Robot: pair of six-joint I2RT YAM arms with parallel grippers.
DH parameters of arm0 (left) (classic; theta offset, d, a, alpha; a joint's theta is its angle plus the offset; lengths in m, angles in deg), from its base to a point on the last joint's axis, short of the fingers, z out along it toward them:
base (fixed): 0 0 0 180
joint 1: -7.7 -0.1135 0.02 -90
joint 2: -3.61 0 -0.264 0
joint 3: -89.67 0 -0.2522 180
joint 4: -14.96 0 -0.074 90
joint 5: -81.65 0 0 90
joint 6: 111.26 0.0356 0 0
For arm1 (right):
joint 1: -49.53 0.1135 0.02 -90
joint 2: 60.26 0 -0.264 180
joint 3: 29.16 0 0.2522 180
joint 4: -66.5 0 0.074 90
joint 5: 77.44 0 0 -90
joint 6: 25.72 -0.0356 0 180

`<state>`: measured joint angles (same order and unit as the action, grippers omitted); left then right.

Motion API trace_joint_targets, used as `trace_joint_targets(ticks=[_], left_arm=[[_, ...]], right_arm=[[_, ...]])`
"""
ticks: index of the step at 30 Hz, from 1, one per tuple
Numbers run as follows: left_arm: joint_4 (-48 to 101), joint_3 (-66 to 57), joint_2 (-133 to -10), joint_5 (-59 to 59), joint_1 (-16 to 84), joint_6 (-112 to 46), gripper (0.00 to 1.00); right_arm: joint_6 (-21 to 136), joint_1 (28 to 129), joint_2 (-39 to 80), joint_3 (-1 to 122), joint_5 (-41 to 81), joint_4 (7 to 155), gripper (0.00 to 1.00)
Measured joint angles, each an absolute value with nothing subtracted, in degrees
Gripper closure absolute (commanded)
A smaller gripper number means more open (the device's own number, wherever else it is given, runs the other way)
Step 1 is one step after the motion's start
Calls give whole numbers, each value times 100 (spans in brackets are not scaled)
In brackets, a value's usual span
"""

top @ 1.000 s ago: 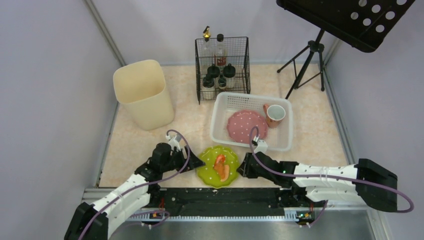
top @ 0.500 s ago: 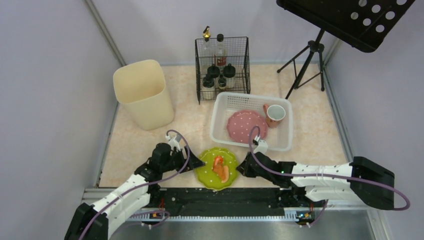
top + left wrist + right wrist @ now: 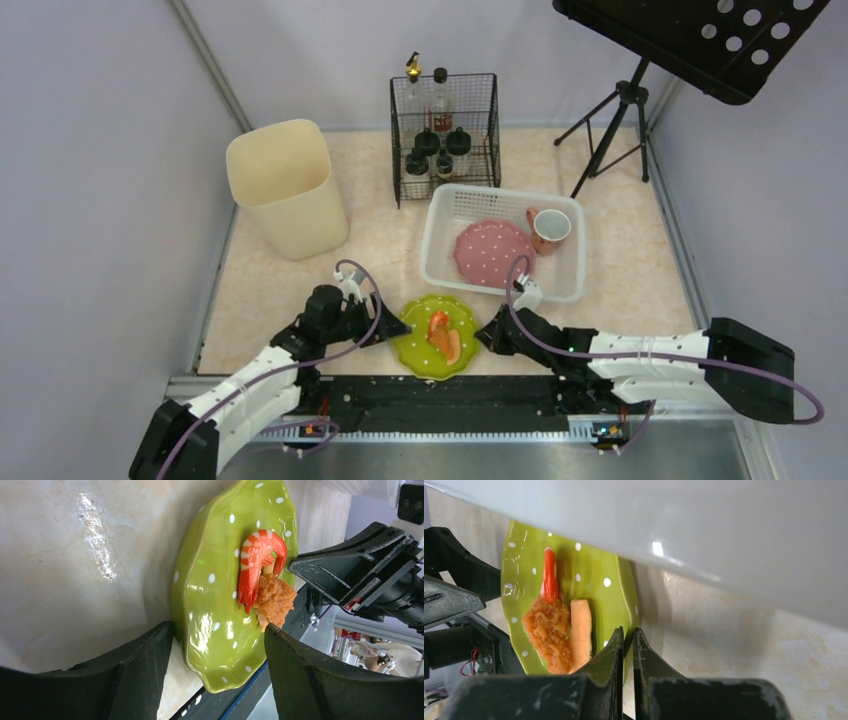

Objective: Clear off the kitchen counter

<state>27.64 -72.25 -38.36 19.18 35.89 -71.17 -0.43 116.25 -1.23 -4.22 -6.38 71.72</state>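
A green polka-dot plate [image 3: 420, 345] sits at the near edge of the kitchen counter [image 3: 260, 290]. It holds a shrimp [image 3: 255, 562], a fried piece [image 3: 274, 600] and an orange stick [image 3: 580, 630]. My left gripper [image 3: 395, 328] is open, its fingers either side of the plate's left rim [image 3: 218, 630]. My right gripper [image 3: 485, 335] is shut on the plate's right rim, which shows pinched between the fingers in the right wrist view [image 3: 628, 632]. The plate [image 3: 589, 580] overhangs the black front rail slightly.
A white basket [image 3: 440, 235] behind the plate holds a pink plate [image 3: 492, 250] and a mug [image 3: 550, 228]. Its wall looms over my right wrist [image 3: 724, 530]. A cream bin [image 3: 288, 190], a wire bottle rack [image 3: 445, 130] and a tripod stand [image 3: 610, 130] stand further back.
My right gripper and the green plate shifted slightly left, then back right. The left arm has barely moved.
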Motion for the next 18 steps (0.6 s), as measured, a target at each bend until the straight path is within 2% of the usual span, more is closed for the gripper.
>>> trace_joint_targets(ticks=[18], left_arm=[[2235, -7347, -4247, 2252, 3549, -7427, 33]], right_arm=[[12, 11625, -333, -759, -807, 6849, 100]])
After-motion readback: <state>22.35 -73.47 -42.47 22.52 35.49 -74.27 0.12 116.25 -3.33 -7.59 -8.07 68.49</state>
